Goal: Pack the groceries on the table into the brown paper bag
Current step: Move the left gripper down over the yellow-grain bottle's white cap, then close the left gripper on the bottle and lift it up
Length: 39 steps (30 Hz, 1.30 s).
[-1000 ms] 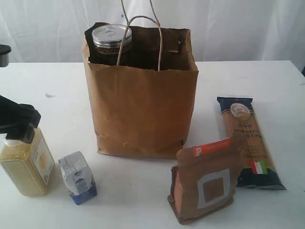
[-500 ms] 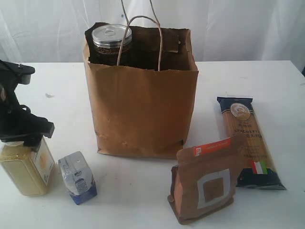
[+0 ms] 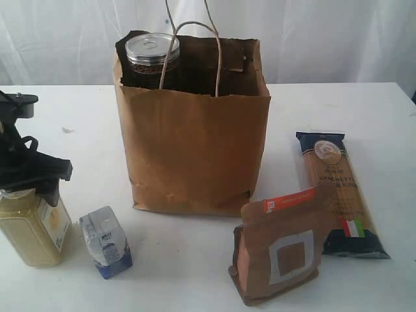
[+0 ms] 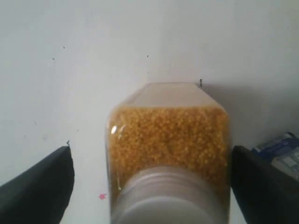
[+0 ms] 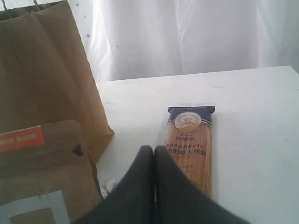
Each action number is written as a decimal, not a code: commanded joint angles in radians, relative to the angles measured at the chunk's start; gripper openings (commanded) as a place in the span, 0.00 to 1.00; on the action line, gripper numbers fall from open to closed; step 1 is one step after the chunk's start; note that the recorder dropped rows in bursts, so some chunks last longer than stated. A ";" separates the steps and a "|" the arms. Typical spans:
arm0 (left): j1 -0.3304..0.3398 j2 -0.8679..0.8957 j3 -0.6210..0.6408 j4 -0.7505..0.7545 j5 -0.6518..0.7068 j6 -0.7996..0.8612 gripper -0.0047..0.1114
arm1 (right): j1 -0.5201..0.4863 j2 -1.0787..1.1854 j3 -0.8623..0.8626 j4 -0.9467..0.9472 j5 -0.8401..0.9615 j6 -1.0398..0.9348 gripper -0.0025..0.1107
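Over the last second the left gripper (image 3: 31, 179) had come in from the table's edge and settled over the cap of the bottle (image 3: 32, 227). Its jaws were spread wide, one finger (image 4: 39, 186) on each side of the bottle's neck, with a strip of white table showing between each finger and the glass, so nothing was pinched. The bottle, full of yellow grain, stood upright at the front left of the table (image 3: 364, 110).

Just beside it, toward the middle, stood the small carton (image 3: 105, 242), upright and apart from the bottle. The brown paper bag (image 3: 195, 149) stood open at the centre, and a can (image 3: 151, 55) with a pull-tab lid showed inside it at the back left corner. In front of the bag to the right, the pouch (image 3: 283, 250) stood upright, and the spaghetti packet (image 3: 335, 192) lay flat just behind and beside it.

The right gripper (image 5: 154, 156) had its jaws pressed together, empty, held level short of the spaghetti packet and pointing toward it, with the pouch close by.
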 commanded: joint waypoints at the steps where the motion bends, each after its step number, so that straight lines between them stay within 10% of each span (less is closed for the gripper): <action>1: 0.003 0.007 0.006 -0.018 0.007 0.015 0.81 | -0.006 -0.006 0.004 0.000 -0.007 -0.002 0.02; 39: 0.003 0.097 0.013 -0.038 -0.035 0.025 0.77 | -0.006 -0.006 0.004 0.000 -0.007 -0.006 0.02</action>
